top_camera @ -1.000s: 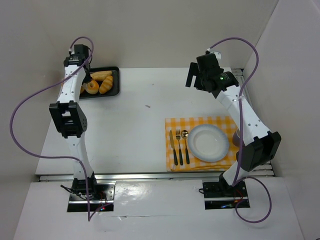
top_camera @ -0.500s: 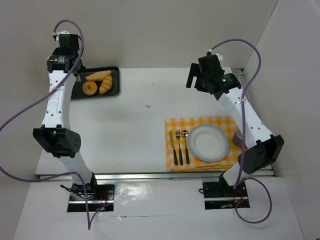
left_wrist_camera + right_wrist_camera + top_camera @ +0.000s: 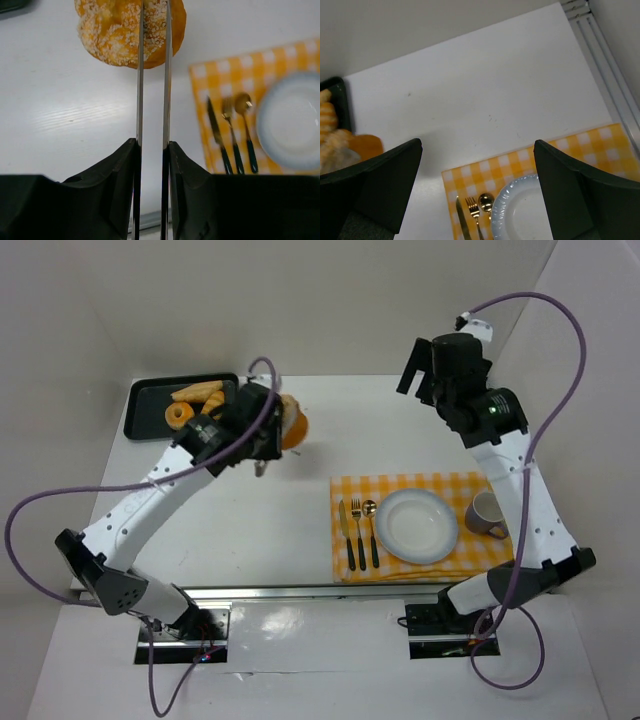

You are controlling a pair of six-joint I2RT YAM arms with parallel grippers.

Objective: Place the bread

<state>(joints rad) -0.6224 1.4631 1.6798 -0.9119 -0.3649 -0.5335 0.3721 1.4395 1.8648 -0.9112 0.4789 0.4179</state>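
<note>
A: Top view. The left gripper is closed on the bread and holds it above bare table, between the tray and the placemat. It's well short of the plate.

B: The right gripper?

A: Raised at the far side, carrying nothing.

B: Left wrist view?

A: The left gripper has thin fingers set narrow, pinching the seeded bread near its middle. The plate sits off to the right, beyond the knife, fork and spoon.

B: So my advice: carry it over the cutlery at height, centre it on the plate, lower until it nearly rests, then release. A round roll dropped from height would likely roll.

A: Right wrist view. The right gripper is spread wide, with part of the plate below it. It's probably best kept where it is, out of the way.
</note>
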